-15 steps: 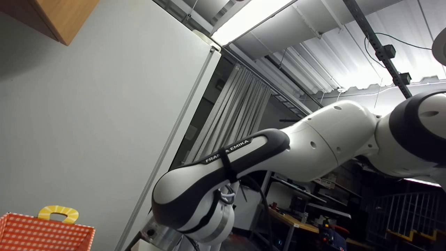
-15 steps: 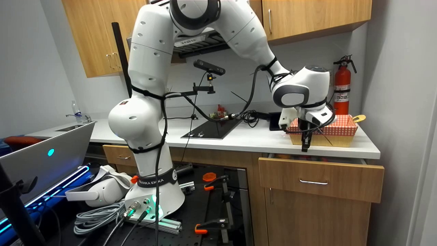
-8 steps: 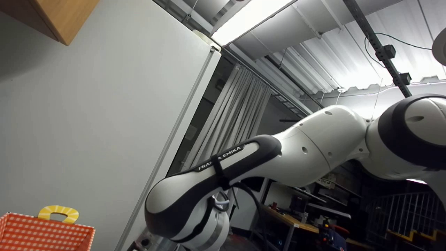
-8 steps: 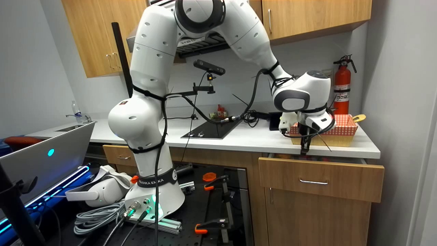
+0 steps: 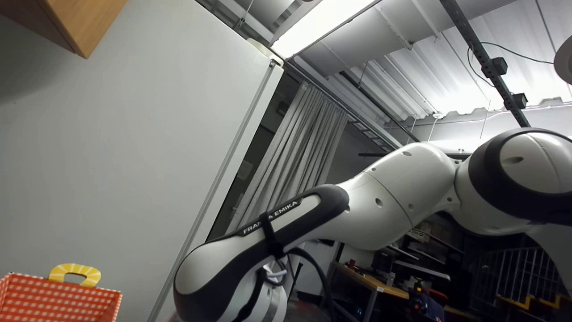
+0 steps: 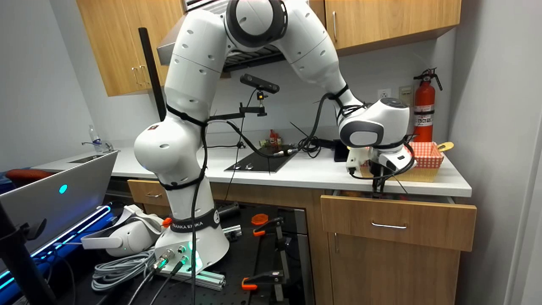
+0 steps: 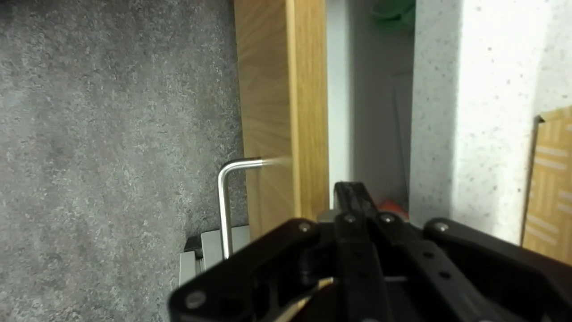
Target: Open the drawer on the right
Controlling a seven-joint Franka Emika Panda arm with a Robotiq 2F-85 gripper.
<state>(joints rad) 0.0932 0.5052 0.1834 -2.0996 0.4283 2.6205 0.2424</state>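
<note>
can read "franka emika" along the arm in an exterior view, with a black strap across part of the lettering. can read the same name on the dark band around the arm's base, with a black cable hanging over it. near the back right corner of the white surface, can make out labels on the fire extinguisher, too small to read. cannot name the round glowing mark on the laptop.

find the wooden drawer partly open beneath the right front corner of the surface, with a metal handle on its outer face. see the jaws closed together, pointing down at the gap between the drawer's front panel and the front edge of the surface. cannot tell whether touching the panel. in the wrist view, make out a green item and a red item inside, too blurred to name. find the red-checked basket near the surface's right edge.
</note>
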